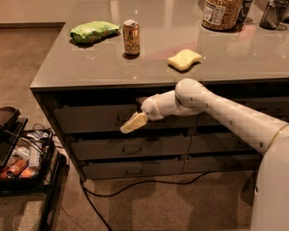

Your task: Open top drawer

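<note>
The top drawer [90, 118] is the tallest dark grey-brown front under the counter's left side. Its small dark pull handle [123, 119] sits at the centre. My gripper [131, 124] hangs at the end of the white arm, right in front of that handle and partly covering it. Two shallower drawer fronts lie below it, the middle one [131, 148] and the bottom one [131, 169], each with a like handle.
On the grey counter [67, 72] lie a green bag [94, 31], a brown can [131, 37], a yellow sponge [184, 59] and a jar [221, 13]. A low cart of clutter [22, 162] stands at the left. A black cable [135, 187] runs over the floor.
</note>
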Action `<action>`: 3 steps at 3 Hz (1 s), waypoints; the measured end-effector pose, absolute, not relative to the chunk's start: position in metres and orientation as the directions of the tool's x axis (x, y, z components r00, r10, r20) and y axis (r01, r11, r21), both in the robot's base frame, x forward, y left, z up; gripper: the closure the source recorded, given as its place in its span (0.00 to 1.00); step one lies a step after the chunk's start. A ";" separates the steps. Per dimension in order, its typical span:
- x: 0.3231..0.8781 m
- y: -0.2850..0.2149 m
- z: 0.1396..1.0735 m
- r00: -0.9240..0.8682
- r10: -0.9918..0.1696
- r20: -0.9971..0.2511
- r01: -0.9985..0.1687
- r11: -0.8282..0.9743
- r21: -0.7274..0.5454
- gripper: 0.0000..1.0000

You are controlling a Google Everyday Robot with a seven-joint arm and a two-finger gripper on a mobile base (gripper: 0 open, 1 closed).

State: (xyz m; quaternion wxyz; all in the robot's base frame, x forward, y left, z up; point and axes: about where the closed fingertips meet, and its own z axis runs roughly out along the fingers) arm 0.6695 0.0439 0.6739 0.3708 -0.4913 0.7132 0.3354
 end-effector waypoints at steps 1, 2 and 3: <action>0.669 0.044 0.674 -0.242 -0.452 -0.858 -0.949 0.292 0.114 0.19; 0.670 0.044 0.678 -0.242 -0.452 -0.858 -0.949 0.292 0.114 0.42; 0.675 0.043 0.681 -0.242 -0.452 -0.858 -0.949 0.292 0.114 0.65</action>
